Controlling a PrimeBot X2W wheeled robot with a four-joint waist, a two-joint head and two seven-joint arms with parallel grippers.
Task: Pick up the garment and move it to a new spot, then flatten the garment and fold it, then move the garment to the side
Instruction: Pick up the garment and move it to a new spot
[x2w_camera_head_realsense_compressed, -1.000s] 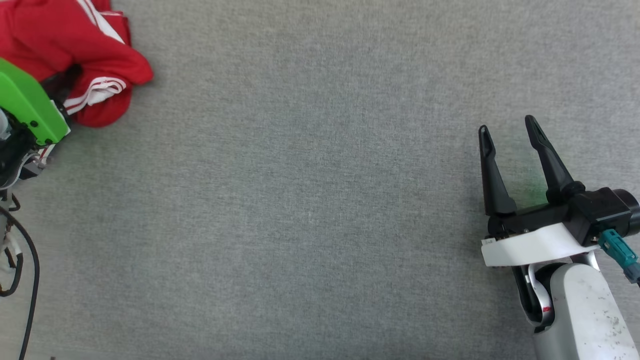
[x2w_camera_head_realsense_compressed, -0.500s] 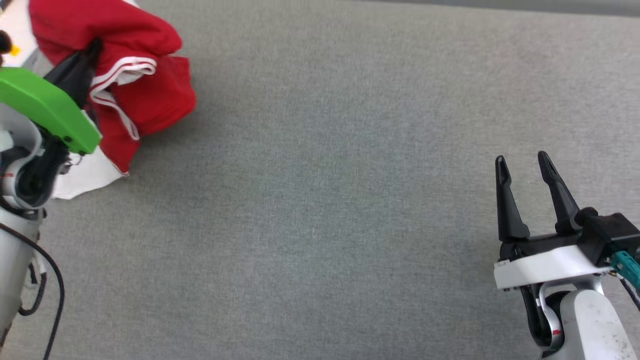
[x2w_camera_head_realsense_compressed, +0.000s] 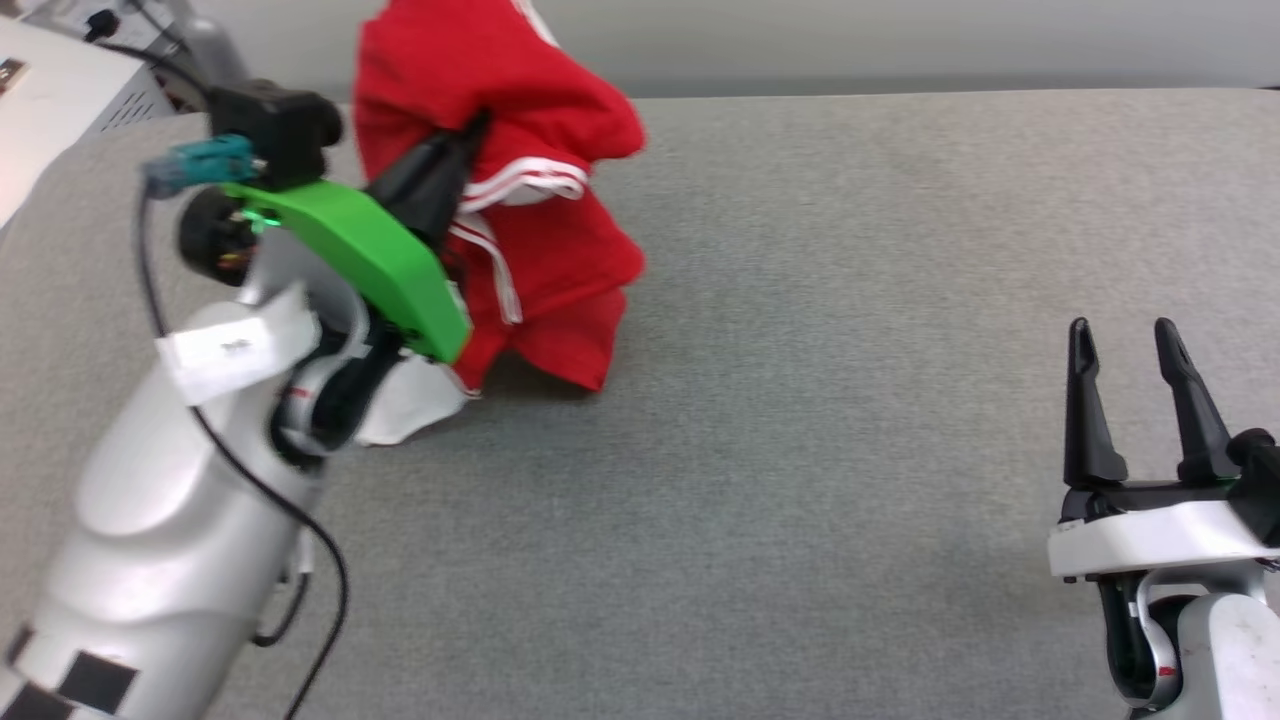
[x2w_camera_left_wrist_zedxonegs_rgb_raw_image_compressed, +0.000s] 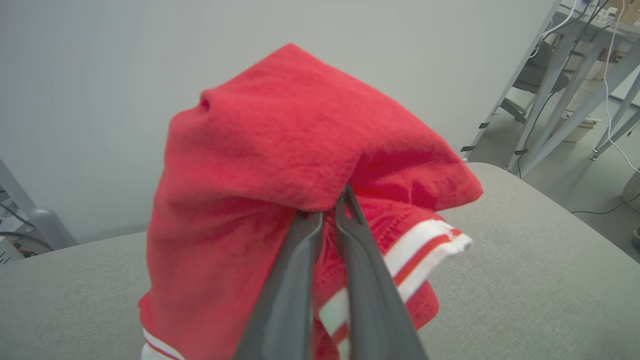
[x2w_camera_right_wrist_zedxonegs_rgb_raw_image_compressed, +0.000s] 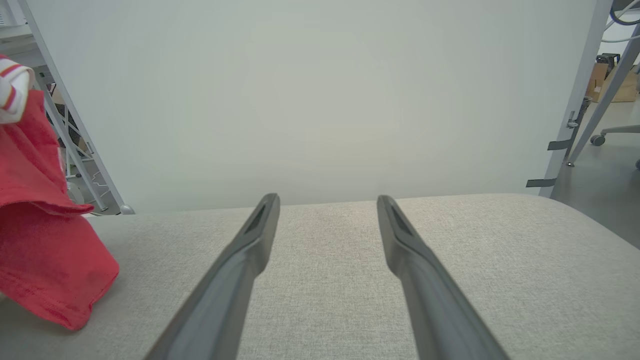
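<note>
The garment (x2w_camera_head_realsense_compressed: 540, 180) is a red shirt with white-striped trim, bunched and lifted at the upper left of the grey table, its lower folds hanging clear of the surface. My left gripper (x2w_camera_head_realsense_compressed: 470, 135) is shut on a fold of it; in the left wrist view the red cloth (x2w_camera_left_wrist_zedxonegs_rgb_raw_image_compressed: 280, 165) drapes over the closed gripper (x2w_camera_left_wrist_zedxonegs_rgb_raw_image_compressed: 325, 212). My right gripper (x2w_camera_head_realsense_compressed: 1125, 340) stands open and empty at the lower right, far from the shirt. In the right wrist view its gripper (x2w_camera_right_wrist_zedxonegs_rgb_raw_image_compressed: 327, 200) spreads over bare table, with the garment (x2w_camera_right_wrist_zedxonegs_rgb_raw_image_compressed: 40, 240) at the left edge.
The grey fabric-covered table (x2w_camera_head_realsense_compressed: 800, 400) stretches between the two arms. A white box with cables (x2w_camera_head_realsense_compressed: 60, 90) sits beyond the far left corner. A pale wall (x2w_camera_right_wrist_zedxonegs_rgb_raw_image_compressed: 320, 100) stands behind the table's far edge, and metal frame legs (x2w_camera_left_wrist_zedxonegs_rgb_raw_image_compressed: 560, 90) stand to the right.
The head camera has tilted up and turned. My left arm has raised the garment and carried it toward the table's middle. The right gripper has stayed open.
</note>
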